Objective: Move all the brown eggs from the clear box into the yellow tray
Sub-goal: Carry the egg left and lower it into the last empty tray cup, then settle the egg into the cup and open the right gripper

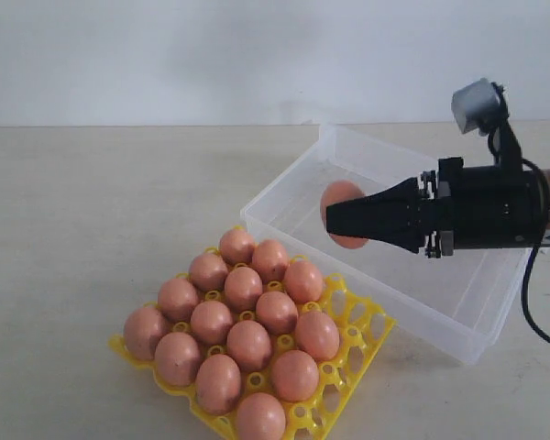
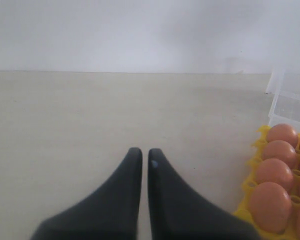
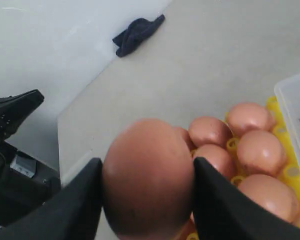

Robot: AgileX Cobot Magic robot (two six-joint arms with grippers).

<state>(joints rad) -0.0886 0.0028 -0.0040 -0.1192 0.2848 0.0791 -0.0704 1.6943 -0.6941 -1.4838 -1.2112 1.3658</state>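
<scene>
Clasped in the right gripper (image 1: 335,220), one brown egg (image 3: 147,185) is seen closest, pinched at its sides between the two dark jaws. It is held over the inside of the clear box (image 1: 458,302), which is set on the pale table (image 1: 92,202). Just beside the box's near corner the yellow tray (image 1: 353,335) is laid. Most of its cups are filled with brown eggs (image 1: 243,287), while the cups along its right edge are bare. The left gripper (image 2: 141,155) is seen clenched on nothing, well above the table beside the tray.
</scene>
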